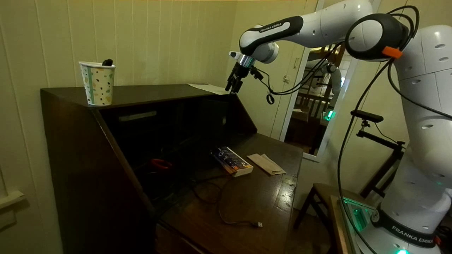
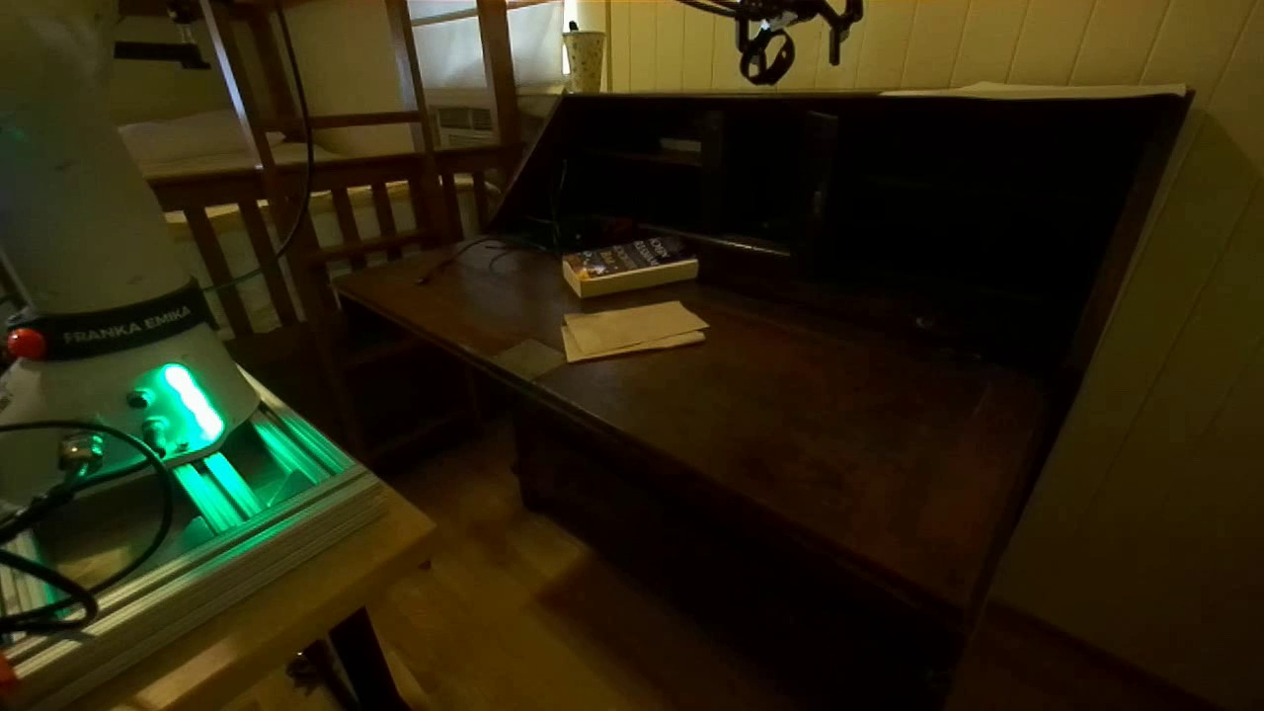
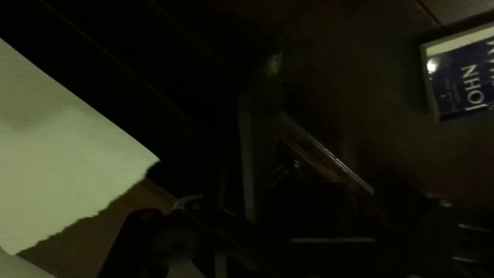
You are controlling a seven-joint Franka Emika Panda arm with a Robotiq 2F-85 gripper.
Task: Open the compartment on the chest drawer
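The chest drawer (image 1: 77, 151) is a large dark brown bureau with its broad leaf lowered; it also shows in an exterior view (image 2: 810, 434). Inside, the shelves are very dark. A door-like panel (image 2: 822, 188) stands out at the middle of them, beside a dark opening; it shows in an exterior view (image 1: 213, 114) and in the wrist view (image 3: 262, 154). How far it is swung is hard to tell. My gripper (image 1: 232, 91) hangs above the top's front edge, pointing down, apart from the panel. In the wrist view, its dark fingers (image 3: 305, 216) are spread, with nothing seen between them.
A patterned paper cup (image 1: 99, 84) and a white sheet (image 1: 208, 89) lie on the flat top. A thick book (image 1: 233, 162), folded brown papers (image 1: 266, 164) and a cable (image 1: 220, 211) lie on the leaf. A red-handled object (image 1: 160, 164) is inside.
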